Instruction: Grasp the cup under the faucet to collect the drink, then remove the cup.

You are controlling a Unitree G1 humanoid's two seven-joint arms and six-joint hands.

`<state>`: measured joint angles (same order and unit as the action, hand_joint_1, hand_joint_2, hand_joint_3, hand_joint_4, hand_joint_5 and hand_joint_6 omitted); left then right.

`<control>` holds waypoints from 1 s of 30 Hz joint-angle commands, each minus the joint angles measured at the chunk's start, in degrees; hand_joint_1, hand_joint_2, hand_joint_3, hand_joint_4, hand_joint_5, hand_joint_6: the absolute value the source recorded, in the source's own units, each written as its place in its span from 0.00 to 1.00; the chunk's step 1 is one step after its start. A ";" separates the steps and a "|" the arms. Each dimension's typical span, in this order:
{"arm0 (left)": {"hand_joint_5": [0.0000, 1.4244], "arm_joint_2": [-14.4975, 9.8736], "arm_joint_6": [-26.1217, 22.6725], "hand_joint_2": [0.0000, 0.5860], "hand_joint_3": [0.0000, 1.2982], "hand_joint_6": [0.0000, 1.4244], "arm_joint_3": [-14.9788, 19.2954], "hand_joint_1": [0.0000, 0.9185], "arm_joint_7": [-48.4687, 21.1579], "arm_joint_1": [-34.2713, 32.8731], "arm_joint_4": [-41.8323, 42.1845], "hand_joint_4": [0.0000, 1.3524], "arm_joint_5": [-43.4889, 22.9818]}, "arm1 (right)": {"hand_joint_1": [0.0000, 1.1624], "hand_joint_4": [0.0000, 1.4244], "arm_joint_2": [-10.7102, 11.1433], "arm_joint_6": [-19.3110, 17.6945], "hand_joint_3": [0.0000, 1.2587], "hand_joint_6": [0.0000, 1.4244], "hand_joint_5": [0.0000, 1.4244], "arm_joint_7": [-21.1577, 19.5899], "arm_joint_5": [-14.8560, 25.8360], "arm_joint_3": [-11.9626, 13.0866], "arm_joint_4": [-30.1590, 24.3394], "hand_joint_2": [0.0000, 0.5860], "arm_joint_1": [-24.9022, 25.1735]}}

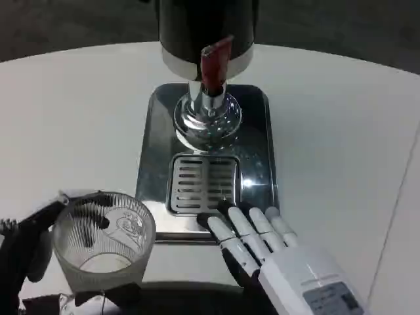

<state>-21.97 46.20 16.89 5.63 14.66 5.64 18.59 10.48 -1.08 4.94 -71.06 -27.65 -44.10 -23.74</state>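
Fingers [98, 205] of our left hand [29, 252] wrap the ribbed glass cup [105, 239], which is held up above the white counter [341, 144] at the lower left, beside the steel drip tray [259, 164] and well short of the faucet [209, 105]. Our right hand [282, 259] holds nothing, its fingers extended over the tray's front edge. To fill well, we judge the cup should travel upright onto the slotted grate [203, 184], centred beneath the spout under the red lever [216, 62].

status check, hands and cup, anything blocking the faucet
Left hand holds the cup, off the drip tray's left front corner. Right hand open, fingertips at the drip tray front edge. Nothing under the faucet.
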 commanded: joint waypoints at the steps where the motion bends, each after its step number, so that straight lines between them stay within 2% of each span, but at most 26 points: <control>1: 0.89 0.43 0.38 0.35 0.72 0.98 -0.24 0.57 -0.14 -0.60 1.69 0.77 -0.28 | 0.35 0.00 -1.80 -0.57 0.07 0.00 0.00 -0.78 -0.40 -1.18 -0.82 0.90 -1.15; 20: 0.89 1.39 -0.73 0.34 0.73 0.98 -0.45 0.58 -0.28 -1.09 1.98 0.77 0.13 | 0.35 0.00 -2.48 -0.36 0.08 0.00 0.00 -1.00 -0.31 -0.50 -0.86 0.91 -1.81; 26: 0.89 2.81 -1.97 0.34 0.73 0.98 -0.98 0.58 0.69 -3.44 1.66 0.77 2.17 | 0.36 0.00 -3.04 -0.19 0.08 0.00 0.00 -1.07 -0.34 -0.18 -0.71 0.91 -1.78; 30: 0.89 3.73 -3.66 0.34 0.73 0.98 -1.32 0.58 2.43 -7.32 -0.14 0.77 4.80 | 0.36 0.00 -3.39 -0.09 0.08 0.00 0.00 -1.35 -0.58 -0.23 -0.89 0.91 -2.35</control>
<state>-19.06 43.47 15.72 5.87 9.64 6.08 22.24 9.11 -1.19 4.73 -71.88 -26.54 -44.12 -24.42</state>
